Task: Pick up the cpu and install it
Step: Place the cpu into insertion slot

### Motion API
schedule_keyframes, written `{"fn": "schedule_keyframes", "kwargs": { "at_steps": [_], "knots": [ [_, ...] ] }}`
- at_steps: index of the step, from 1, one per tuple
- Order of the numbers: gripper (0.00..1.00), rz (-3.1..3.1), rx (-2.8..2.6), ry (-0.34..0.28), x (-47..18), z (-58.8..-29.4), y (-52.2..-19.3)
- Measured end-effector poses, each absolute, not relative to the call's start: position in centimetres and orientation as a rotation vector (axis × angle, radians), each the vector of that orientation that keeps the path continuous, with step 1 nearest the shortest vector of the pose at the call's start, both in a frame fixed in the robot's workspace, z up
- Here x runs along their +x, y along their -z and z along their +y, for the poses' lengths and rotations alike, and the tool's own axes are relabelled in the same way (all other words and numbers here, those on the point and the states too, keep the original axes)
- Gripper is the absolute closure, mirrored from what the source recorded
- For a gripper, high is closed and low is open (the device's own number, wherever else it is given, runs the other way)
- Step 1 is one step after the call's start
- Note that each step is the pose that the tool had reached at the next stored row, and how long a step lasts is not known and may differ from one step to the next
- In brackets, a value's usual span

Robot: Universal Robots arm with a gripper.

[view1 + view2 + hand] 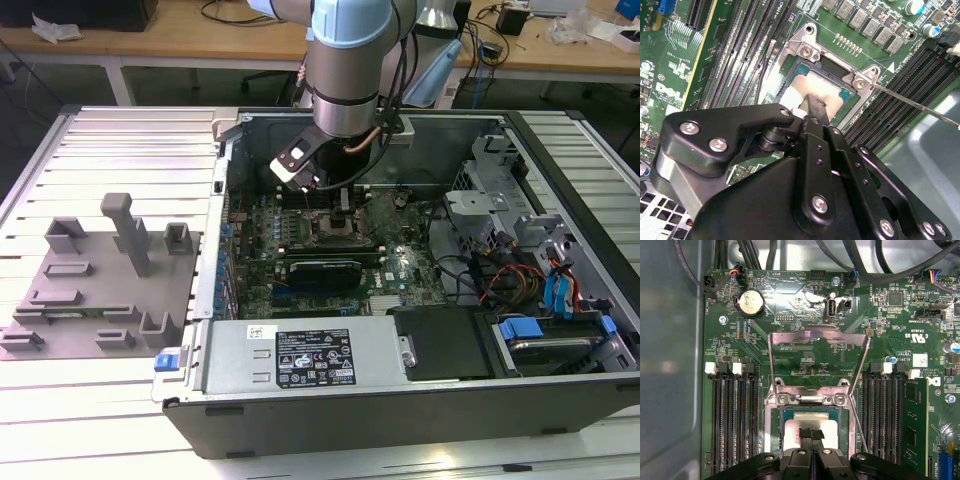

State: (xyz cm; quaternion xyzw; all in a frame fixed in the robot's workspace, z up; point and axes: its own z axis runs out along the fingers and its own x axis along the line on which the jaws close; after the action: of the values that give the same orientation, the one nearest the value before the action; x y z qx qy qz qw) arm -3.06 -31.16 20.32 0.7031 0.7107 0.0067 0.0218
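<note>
One cpu [792, 435] is seen lying flat in the one open socket frame [771, 425] on the motherboard [805, 360], with one hinged plate [817, 335] raised beside it. One gripper [810, 433] is seen directly above, jaws pressed together, tips touching the cpu's pale top; one coin cell [750, 303] is noted further along the board

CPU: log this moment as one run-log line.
gripper: shut, tips at cpu top | cpu: lying in open socket | load plate: raised
</note>
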Motion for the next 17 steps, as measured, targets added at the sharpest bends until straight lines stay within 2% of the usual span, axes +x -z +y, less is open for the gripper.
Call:
{"fn": "schedule_keyframes", "kwargs": {
  "at_steps": [11,17],
  "knots": [
    [0.89,2.203,2.178,-0.02,-3.1,-31.2,-21.0],
    [0.89,2.203,2.178,-0.02,-3.1,-31.2,-22.8]
  ]
}}
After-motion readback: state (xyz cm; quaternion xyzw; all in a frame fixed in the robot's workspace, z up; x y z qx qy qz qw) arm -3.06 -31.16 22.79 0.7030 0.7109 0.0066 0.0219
